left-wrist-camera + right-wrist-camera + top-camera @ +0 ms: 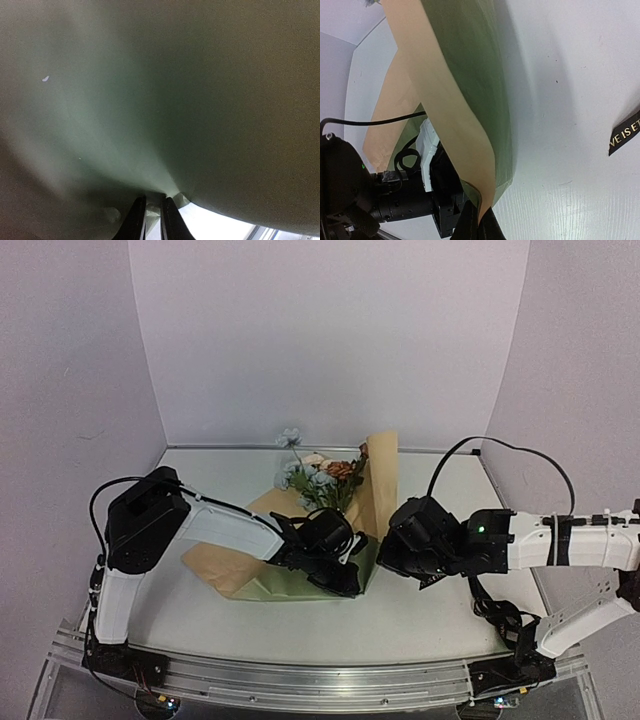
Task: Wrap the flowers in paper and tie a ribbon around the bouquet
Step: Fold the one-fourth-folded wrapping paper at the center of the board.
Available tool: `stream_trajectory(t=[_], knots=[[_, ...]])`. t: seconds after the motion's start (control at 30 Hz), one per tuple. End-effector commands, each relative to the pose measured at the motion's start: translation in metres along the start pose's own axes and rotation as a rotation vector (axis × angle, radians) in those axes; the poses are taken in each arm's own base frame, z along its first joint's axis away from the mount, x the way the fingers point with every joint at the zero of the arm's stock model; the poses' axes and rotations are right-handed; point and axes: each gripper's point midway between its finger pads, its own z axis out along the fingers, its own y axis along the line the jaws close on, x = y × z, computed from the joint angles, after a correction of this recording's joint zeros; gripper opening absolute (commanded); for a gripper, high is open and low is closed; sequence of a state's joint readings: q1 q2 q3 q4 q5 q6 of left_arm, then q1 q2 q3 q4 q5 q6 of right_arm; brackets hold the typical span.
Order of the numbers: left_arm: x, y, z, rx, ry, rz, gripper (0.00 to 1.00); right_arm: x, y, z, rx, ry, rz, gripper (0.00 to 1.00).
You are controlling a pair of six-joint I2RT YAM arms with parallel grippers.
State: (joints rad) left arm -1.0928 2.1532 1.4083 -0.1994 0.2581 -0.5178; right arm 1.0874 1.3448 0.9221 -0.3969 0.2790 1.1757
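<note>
The flowers (318,478) sit in the middle of the top picture. Their blooms point to the top of the frame. Their stems run down toward the arms, into the paper (300,585). So the bunch lies long-ways from bottom to top. The paper is green on one side and tan on the other. One tan flap stands up tall just right of the blooms.

The right gripper (384,548) is just right of the stems. In its own camera, its fingers (490,231) are closed tight on the bottom corner of that tall flap. The left gripper (348,580) is just below the stems, at the near edge of the paper. In its camera the green sheet fills almost the whole picture. The two dark fingers (136,220) at the bottom are nearly together and pinch the paper's edge.

I think the wrap is only partly done. The flowers lie to the left of the right hand, so the flap has to go left across the stems. The right arm looks best placed for that.

The ribbon (625,131) shows at the right edge of the right wrist picture. It lies loose on the white table (560,75), apart from the paper, and is not tied yet.
</note>
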Motion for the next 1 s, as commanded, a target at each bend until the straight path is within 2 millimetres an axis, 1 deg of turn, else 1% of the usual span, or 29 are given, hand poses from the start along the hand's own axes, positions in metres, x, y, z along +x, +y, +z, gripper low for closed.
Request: stream_trajectory(t=[0.0,0.1,0.17,0.23,0.4,0.53,0.63,0.73,0.83,0.93,0.97], knots=[[0.041,0.048,0.023,-0.213,0.105,-0.04,0.14,-0.022,0.007,-0.014,-0.02,-0.088,0.069,0.0],[0.045,0.048,0.025,-0.22,0.115,-0.045,0.14,-0.024,0.006,-0.016,-0.024,-0.097,0.071,0.0],[0.041,0.044,0.02,-0.209,0.101,-0.044,0.14,-0.024,0.006,-0.017,-0.021,-0.094,0.058,0.0],[0.032,0.036,0.01,-0.191,0.073,-0.037,0.16,-0.019,0.002,-0.015,-0.014,-0.075,0.039,0.0],[0.003,0.009,-0.027,-0.113,-0.034,0.002,0.23,-0.003,-0.008,-0.015,0.005,0.012,-0.033,0.0],[-0.011,-0.001,-0.046,-0.066,-0.091,0.024,0.26,0.003,-0.016,-0.02,0.037,0.056,-0.097,0.0],[-0.019,-0.007,-0.056,-0.038,-0.114,0.029,0.28,0.003,-0.03,-0.023,0.094,0.058,-0.144,0.0],[-0.023,-0.006,-0.065,-0.024,-0.125,0.011,0.29,0.001,-0.044,-0.027,0.145,0.05,-0.174,0.0],[-0.025,0.001,-0.079,-0.013,-0.129,-0.028,0.3,-0.003,-0.06,-0.029,0.195,0.044,-0.189,0.0],[-0.013,0.015,-0.093,-0.021,-0.11,-0.082,0.29,-0.007,-0.074,-0.03,0.241,0.044,-0.208,0.0],[-0.005,0.021,-0.097,-0.022,-0.098,-0.099,0.28,-0.009,-0.078,-0.03,0.252,0.041,-0.216,0.0]])
